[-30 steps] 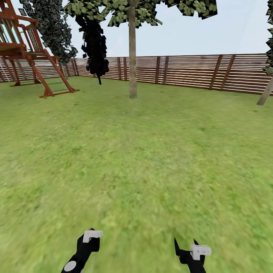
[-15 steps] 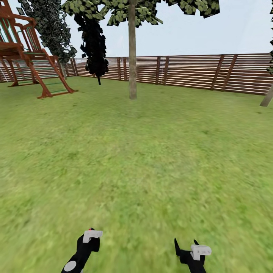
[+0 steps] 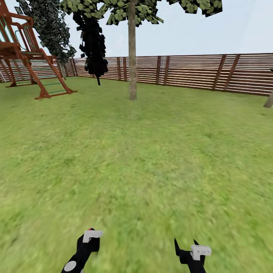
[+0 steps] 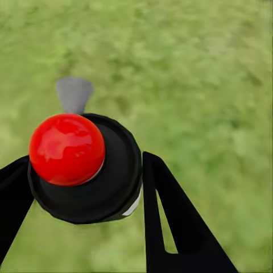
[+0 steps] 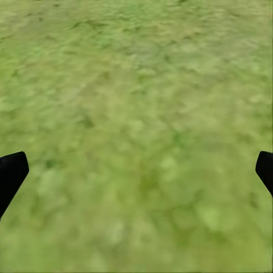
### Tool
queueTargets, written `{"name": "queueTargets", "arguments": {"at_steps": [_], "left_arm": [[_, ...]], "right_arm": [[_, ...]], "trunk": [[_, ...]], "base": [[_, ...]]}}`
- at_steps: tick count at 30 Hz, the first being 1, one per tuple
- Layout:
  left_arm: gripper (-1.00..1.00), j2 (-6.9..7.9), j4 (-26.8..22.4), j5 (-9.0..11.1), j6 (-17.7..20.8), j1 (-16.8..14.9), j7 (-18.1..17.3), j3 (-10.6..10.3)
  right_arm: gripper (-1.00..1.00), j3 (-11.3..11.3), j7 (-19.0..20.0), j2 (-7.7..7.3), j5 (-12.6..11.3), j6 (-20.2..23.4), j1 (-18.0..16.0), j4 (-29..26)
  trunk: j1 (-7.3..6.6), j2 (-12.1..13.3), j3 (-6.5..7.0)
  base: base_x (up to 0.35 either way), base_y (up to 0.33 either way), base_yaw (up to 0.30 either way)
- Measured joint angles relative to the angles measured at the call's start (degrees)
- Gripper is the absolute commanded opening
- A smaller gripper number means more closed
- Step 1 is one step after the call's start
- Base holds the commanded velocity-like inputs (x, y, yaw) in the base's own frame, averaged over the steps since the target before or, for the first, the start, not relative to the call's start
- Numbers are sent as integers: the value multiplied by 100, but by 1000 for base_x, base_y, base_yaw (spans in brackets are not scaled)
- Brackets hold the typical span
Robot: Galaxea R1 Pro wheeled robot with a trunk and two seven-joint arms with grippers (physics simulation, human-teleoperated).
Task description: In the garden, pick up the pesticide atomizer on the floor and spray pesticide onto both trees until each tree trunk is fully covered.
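1. Pickup looks done: our left gripper [image 4: 85, 187] has its fingers clamped on the pesticide atomizer [image 4: 85, 170], red cap facing the wrist camera.
2. Right gripper [image 5: 136, 170]: fingers spread wide, nothing between them, grass floor [image 3: 151, 159] below.
3. Nearest tree trunk [image 3: 132, 57] stands well ahead by the fence [image 3: 197, 72]; second trunk [image 3: 269, 101] at the right edge.
4. No white specks seen on either; we judge spraying of both remains.

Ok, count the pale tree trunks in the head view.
2. One pale trunk stands mid-lawn before the fence; another's base shows at the right edge. More may stand outside the view.
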Motion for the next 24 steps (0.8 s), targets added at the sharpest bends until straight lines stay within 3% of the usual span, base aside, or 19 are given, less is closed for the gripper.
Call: {"name": "queueTargets", "arguments": {"at_steps": [24], "left_arm": [[-100, 1, -9, 0, -5, 19, 0, 19]], "right_arm": [[100, -9, -8, 1, 0, 0, 0, -8]], "trunk": [[0, 0, 0]], "base": [[341, 0, 0]]}}
